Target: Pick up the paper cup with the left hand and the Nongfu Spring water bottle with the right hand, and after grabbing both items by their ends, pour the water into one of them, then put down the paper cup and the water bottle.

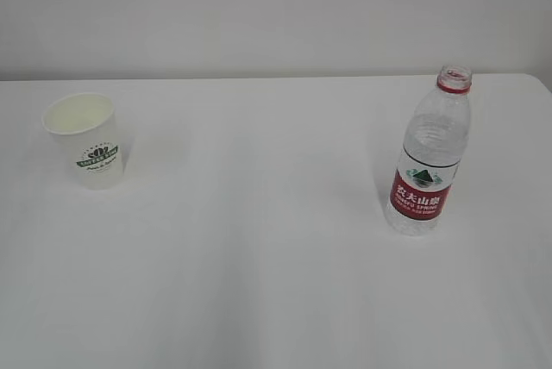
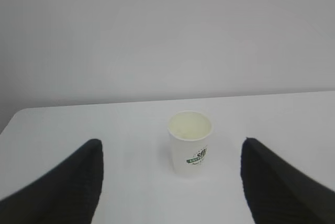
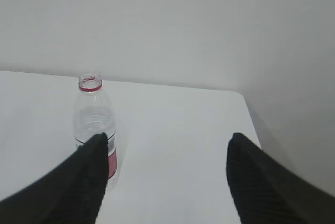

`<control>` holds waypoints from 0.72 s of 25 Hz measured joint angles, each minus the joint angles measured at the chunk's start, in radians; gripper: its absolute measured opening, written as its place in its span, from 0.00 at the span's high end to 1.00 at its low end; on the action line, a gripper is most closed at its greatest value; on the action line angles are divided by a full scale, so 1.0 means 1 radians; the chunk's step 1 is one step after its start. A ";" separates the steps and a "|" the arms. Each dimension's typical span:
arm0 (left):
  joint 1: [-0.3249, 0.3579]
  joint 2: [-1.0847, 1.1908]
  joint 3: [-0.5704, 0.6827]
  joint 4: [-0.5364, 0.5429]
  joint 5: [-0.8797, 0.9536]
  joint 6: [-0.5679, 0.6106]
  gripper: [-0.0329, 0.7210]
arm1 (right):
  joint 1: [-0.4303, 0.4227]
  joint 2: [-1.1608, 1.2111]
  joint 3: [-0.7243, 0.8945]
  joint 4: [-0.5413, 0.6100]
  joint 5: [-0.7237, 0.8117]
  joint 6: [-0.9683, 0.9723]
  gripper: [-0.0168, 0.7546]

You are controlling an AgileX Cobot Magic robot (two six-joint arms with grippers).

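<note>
A white table (image 1: 276,283) with an uncapped water bottle on the right and a paper cup on the left

The Nongfu Spring water bottle (image 1: 429,155) stands upright near the table's right edge, red neck ring at the top, red label low on its body; the paper cup (image 1: 85,140) stands upright well apart from it, near the left edge, its mouth open upward. The right hand (image 3: 165,179) has its jaws spread wide and empty, the bottle partly behind its left finger. The left hand (image 2: 170,182) is likewise wide open, holding nothing, the cup beyond it between the fingers
</note>
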 joint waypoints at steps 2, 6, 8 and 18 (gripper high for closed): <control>0.000 0.015 0.000 0.004 -0.026 0.000 0.18 | 0.000 0.020 0.000 0.000 -0.027 -0.012 0.28; 0.000 0.050 0.000 0.006 -0.075 0.000 0.18 | 0.000 0.061 0.000 0.000 -0.068 -0.017 0.28; 0.000 0.071 0.000 0.008 -0.096 0.000 0.18 | 0.000 0.088 0.000 0.000 -0.080 -0.017 0.28; 0.000 0.175 0.000 0.008 -0.191 0.000 0.18 | 0.000 0.199 0.000 -0.002 -0.206 -0.017 0.28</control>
